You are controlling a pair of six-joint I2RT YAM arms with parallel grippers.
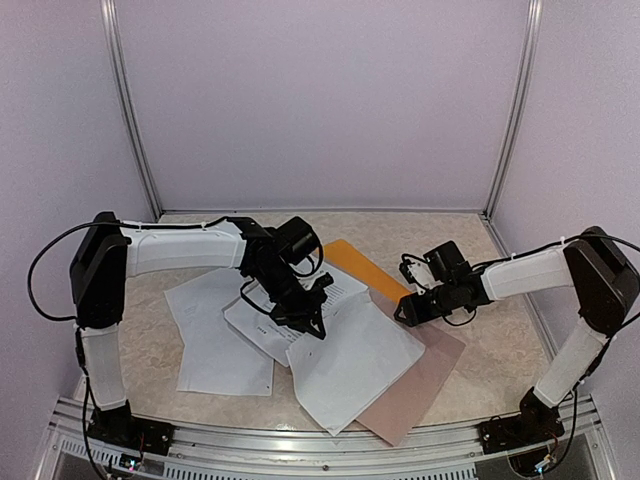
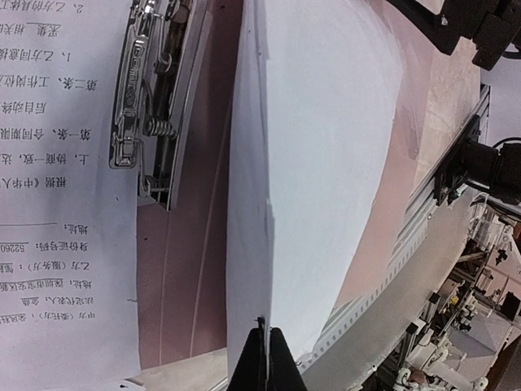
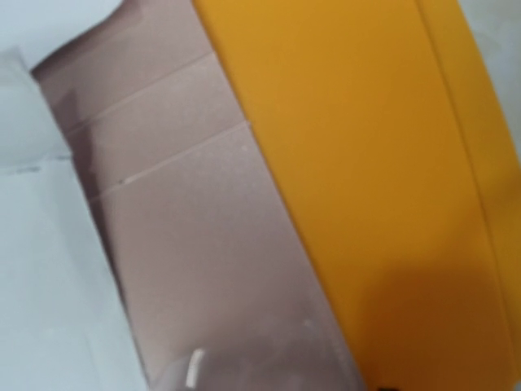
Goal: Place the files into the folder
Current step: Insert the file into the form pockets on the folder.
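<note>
Plainly, the move ahead turns on where the folder [image 1: 365, 265] lies from the left gripper [image 1: 308, 328]. From above, only an orange corner strip of it shows, just beyond and to the right of that gripper, with most of its face hidden under the files [image 1: 225, 340] spread across the middle of the table [image 1: 480, 250]. The left gripper's jaws are pinched flat on the edge of one white sheet [image 2: 317, 163], which bows upward from the fingertips in the wrist view. The sheet's long axis runs away from the gripper toward the near right, over the pinkish-brown board [image 1: 420, 385]. Just to the left of that sheet in the same view sits the metal clip [image 2: 142, 98], lying parallel to the sheet's edge with a printed page beside it. So the sheet probably has to swing back toward the far left to line up with the clip. The right gripper [image 1: 408, 310] hangs just beside the folder's right edge, nearer to the orange cover than the left one. Its wrist camera shows orange cover and board but no fingers, though its jaws stand at least partly open; I cannot tell whether they are moving.
</note>
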